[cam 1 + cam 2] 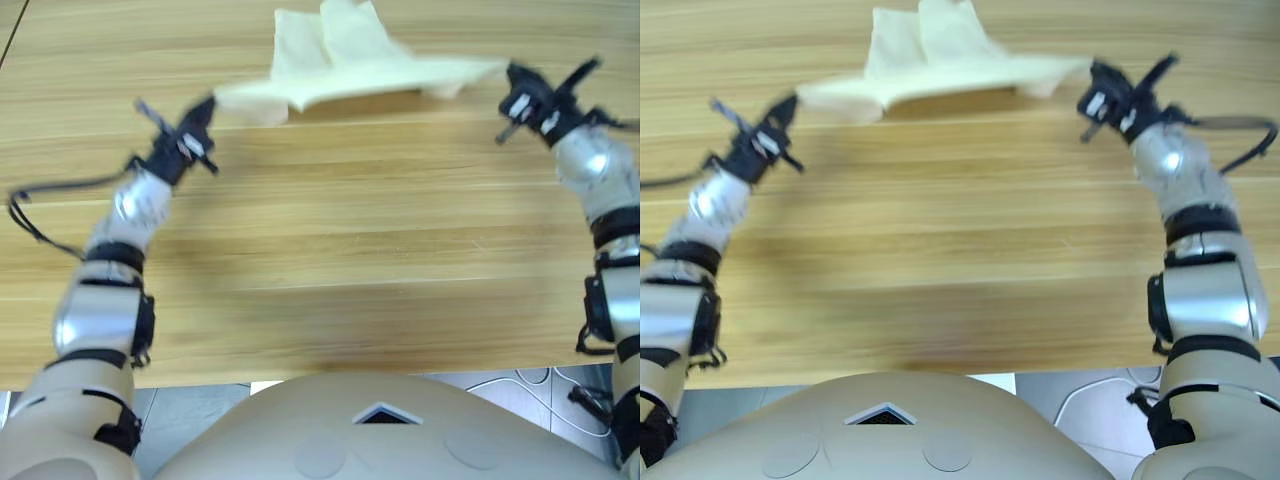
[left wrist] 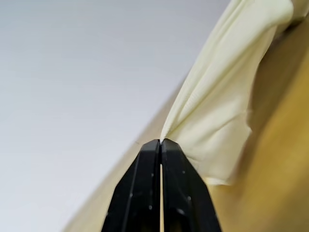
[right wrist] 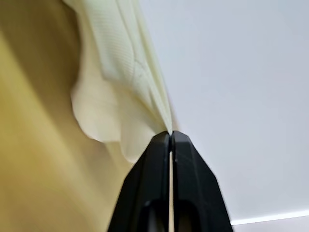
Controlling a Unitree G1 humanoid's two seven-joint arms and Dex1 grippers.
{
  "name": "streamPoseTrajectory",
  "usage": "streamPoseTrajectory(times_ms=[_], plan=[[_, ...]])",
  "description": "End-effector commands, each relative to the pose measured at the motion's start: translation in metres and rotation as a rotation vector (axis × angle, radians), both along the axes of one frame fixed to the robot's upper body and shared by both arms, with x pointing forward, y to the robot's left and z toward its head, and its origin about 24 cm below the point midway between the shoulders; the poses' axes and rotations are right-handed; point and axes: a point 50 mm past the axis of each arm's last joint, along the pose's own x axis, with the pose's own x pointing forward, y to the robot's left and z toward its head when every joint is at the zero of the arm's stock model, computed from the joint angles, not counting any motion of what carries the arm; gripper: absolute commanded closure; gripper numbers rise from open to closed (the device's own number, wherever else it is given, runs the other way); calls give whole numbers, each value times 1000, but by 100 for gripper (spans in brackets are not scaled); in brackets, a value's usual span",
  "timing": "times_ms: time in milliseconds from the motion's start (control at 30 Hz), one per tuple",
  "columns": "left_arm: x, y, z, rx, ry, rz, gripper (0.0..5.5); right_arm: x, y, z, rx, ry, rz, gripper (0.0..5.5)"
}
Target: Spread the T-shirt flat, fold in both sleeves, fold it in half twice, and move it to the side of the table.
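The wooden counter (image 1: 340, 260) runs across the near ground. Farther out over it, the left pincer (image 1: 207, 106) and the right pincer (image 1: 510, 74) are held well apart, one on each side. The left wrist view shows the left pincer's two black fingers (image 2: 140, 183) pressed together, with a fold of pale yellow cloth nipped at their very tips. The right wrist view shows the same on the right: fingers closed, cloth caught at the tips. The cloth is the T-shirt (image 1: 345, 62), and its near edge is drawn out in a long band from one pincer to the other, with a shadow on the wood just under it. Beyond that band, the T-shirt's far part sits bunched in loose folds toward the far side of the counter.
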Motion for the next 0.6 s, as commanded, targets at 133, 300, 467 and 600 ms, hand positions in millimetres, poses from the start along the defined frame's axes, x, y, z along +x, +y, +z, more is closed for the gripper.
streamPoseTrajectory(times_ms=[133,300,467,600], plan=[[-37,-23,-39,66,173,-218,550,-15,21,-18,39,89,156,548],[-44,-6,-36,190,183,-245,550,-49,21,-49,-27,284,266,548],[-57,4,-15,206,112,-332,550,-91,23,-46,63,359,437,548],[-69,28,15,215,74,-353,550,-120,13,-38,100,448,502,548]])
